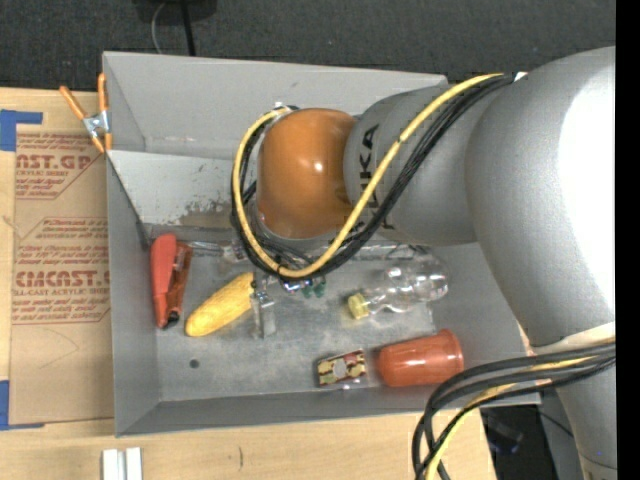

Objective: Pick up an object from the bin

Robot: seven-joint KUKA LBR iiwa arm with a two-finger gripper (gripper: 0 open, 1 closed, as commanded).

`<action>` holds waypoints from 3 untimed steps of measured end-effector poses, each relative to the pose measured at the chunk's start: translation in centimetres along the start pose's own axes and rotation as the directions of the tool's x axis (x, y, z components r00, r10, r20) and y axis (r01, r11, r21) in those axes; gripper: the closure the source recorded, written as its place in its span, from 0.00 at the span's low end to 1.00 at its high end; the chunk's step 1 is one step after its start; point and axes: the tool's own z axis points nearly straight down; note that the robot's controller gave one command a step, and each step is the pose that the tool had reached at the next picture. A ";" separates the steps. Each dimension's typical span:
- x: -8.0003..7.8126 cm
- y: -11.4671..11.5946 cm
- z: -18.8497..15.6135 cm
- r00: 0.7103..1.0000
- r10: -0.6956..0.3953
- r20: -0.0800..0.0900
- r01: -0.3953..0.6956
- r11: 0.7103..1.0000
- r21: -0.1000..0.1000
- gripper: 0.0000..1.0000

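pincer (263, 314) beside yellow corn cob (220, 306) (right end)

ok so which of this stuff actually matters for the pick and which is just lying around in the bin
Part of the job:
- tool, down near the bin floor
- yellow cob-shaped piece, right beside the tool, so the likeliest pick
- grey bin

Just lying about:
- red clip, far left
- clear bulb, right of the tool
- orange-red cylinder, front right
- small patterned block, next to the cylinder
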 end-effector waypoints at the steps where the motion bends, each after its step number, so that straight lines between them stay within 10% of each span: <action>1: -0.9 -0.5 3.7 0.986 -0.166 -0.007 0.166 0.986 -0.001 0.00; 2: -0.2 0.3 4.7 0.995 -0.098 0.000 0.098 0.995 -0.002 1.00; 3: -0.1 0.4 4.5 0.996 -0.091 0.001 0.091 0.996 -0.002 1.00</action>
